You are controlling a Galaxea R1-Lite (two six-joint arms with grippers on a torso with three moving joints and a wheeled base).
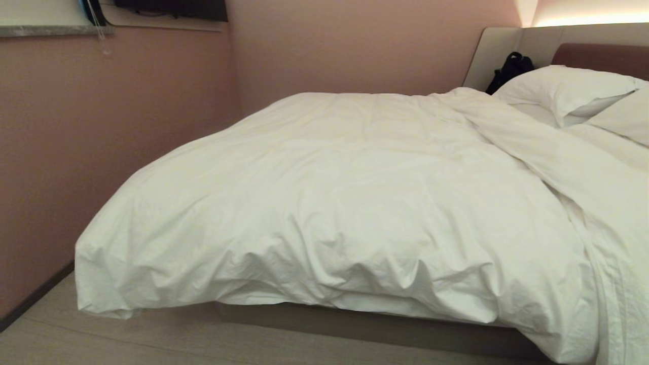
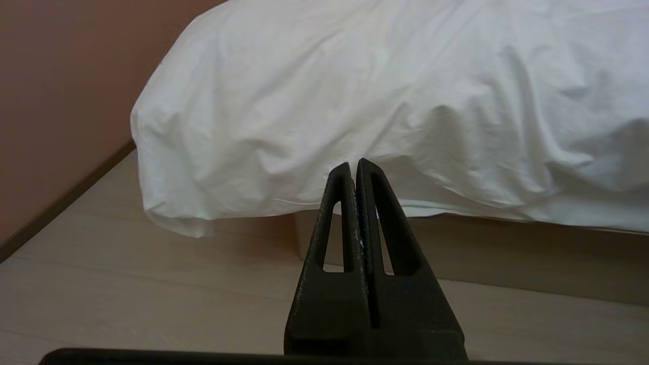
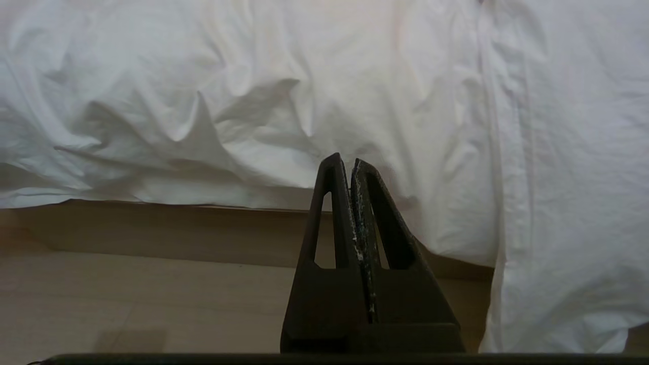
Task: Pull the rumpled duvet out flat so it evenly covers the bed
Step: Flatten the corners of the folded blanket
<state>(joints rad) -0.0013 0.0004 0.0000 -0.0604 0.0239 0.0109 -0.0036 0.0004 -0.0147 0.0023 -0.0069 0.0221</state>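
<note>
The duvet [image 1: 345, 203] lies rumpled lengthwise along the bed [image 1: 385, 327] — left end effector [image 2: 354, 165] and right end effector [image 3: 345, 161] pinched closed, empty.

Two matte black grippers, alike in build. Left gripper [image 2: 354, 163]: a pair of tapered triangular fingers [image 2: 338, 213], each pierced by a long slot, textured grainy surface, a few pale specks along the inner seam. Right gripper [image 3: 345, 159]: same wedge-shaped fingers [image 3: 377, 213] with slotted cut-outs, but heavier whitish scuffing and flecks down the meeting edges. Broad black base beneath each.
</note>
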